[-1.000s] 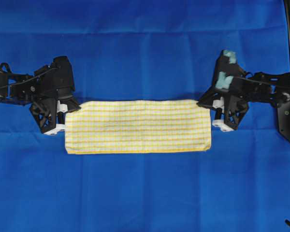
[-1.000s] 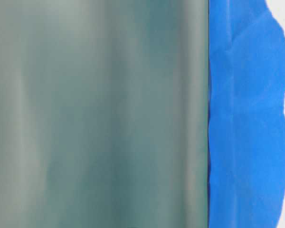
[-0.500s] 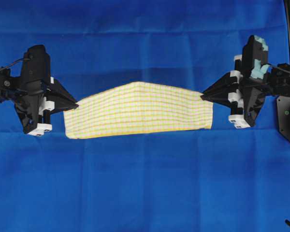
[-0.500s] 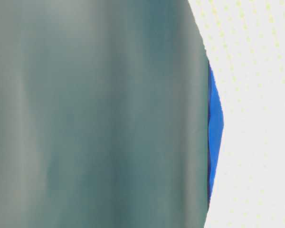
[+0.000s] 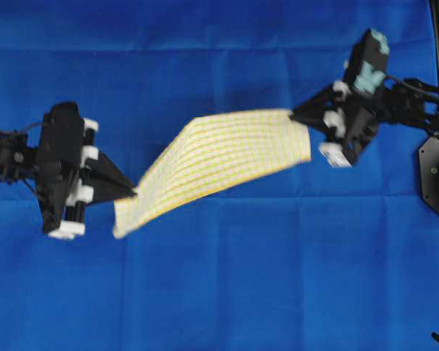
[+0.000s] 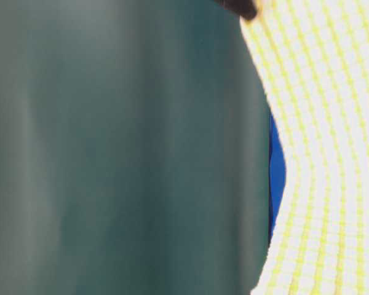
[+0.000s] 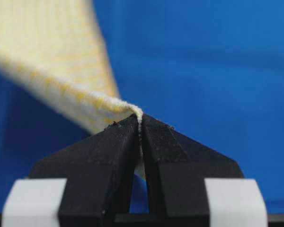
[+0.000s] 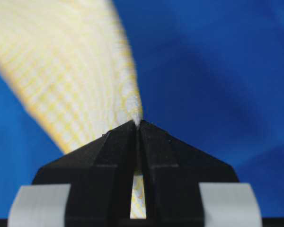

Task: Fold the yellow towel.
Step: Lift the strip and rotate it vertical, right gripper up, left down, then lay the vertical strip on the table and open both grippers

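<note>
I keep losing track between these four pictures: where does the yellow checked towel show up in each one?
Overhead: the thin yellow-and-white checked towel hangs mid-picture, slanting up to the right.
Table-level: it fills the right edge.
Left wrist: upper left, pinched at the tool tips.
Right wrist: upper left, likewise pinched.
Shared landmark: the plain blue cloth behind it in every view.

Folded yellow towel [image 5: 219, 164], airborne, slanted, sagging

Thin yellow-and-white checked woven cloth towel [image 5: 219, 157], matt; plain blue cloth table cover [image 5: 219, 292], matt, creased; black matt plastic gripper fingers [image 7: 109, 161].
</note>
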